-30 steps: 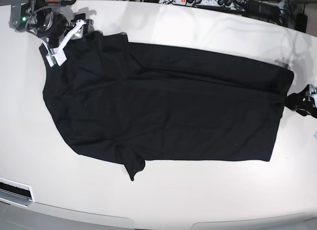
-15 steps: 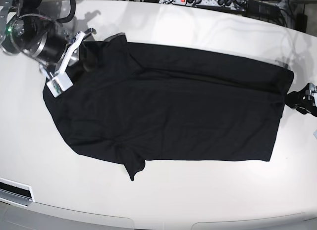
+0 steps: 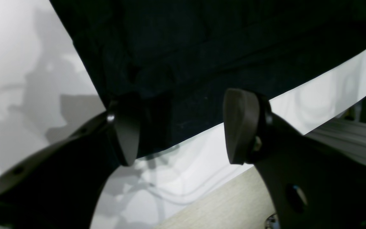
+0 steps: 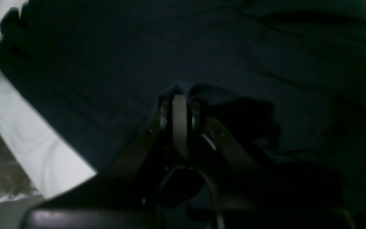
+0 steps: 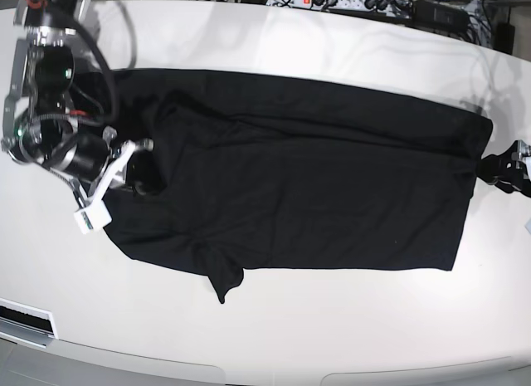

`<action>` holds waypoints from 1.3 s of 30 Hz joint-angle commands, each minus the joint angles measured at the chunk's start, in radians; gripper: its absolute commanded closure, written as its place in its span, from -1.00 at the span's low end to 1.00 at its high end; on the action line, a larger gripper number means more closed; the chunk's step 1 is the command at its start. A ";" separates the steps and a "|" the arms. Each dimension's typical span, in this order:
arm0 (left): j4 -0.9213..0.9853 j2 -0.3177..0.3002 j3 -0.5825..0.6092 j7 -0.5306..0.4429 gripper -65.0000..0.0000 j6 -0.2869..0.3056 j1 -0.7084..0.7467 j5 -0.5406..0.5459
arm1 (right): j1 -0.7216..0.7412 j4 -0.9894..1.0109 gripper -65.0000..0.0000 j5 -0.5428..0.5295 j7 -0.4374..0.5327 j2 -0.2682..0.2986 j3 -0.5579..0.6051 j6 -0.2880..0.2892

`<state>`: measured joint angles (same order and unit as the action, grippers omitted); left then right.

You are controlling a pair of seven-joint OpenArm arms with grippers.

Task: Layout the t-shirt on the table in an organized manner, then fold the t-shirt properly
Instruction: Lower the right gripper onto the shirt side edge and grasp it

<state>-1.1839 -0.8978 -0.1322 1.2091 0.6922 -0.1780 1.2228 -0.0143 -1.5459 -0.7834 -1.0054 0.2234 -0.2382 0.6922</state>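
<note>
Right hand (image 4: 179, 95) pinches t-shirt (image 5: 315, 187) edge (bunched).

My right arm (image 5: 58, 145) is dark metal with round silver joint housings, black cables looping over it, a small green light and a white block on its wrist. The left gripper (image 3: 183, 127) has black arms with small holes and screws, ending in rounded dark-grey pads (image 3: 241, 124).
</note>
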 commanded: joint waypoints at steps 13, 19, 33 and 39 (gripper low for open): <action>-0.011 -0.031 -0.012 -0.008 -0.25 0.006 -0.016 0.016 | 0.207 0.338 1.00 -0.003 0.056 0.003 -0.004 -0.035; -0.011 -0.031 -0.012 -0.008 -0.25 0.006 -0.016 0.016 | 0.209 0.342 1.00 0.192 0.151 -0.002 -0.004 -0.255; -0.011 -0.033 -0.012 -0.007 -0.25 0.006 -0.016 0.015 | 0.288 0.322 -0.08 0.221 0.032 -0.059 -0.005 -0.263; -0.011 -0.035 -0.012 -0.007 0.05 0.006 -0.017 0.016 | 0.333 0.176 -0.07 0.146 -0.097 0.006 -0.005 -0.213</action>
<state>-1.1839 -0.9009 -0.1322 1.2121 0.6930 -0.1772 1.2221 0.2977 -1.3525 -0.6216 -1.1156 0.2184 -0.2390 0.4789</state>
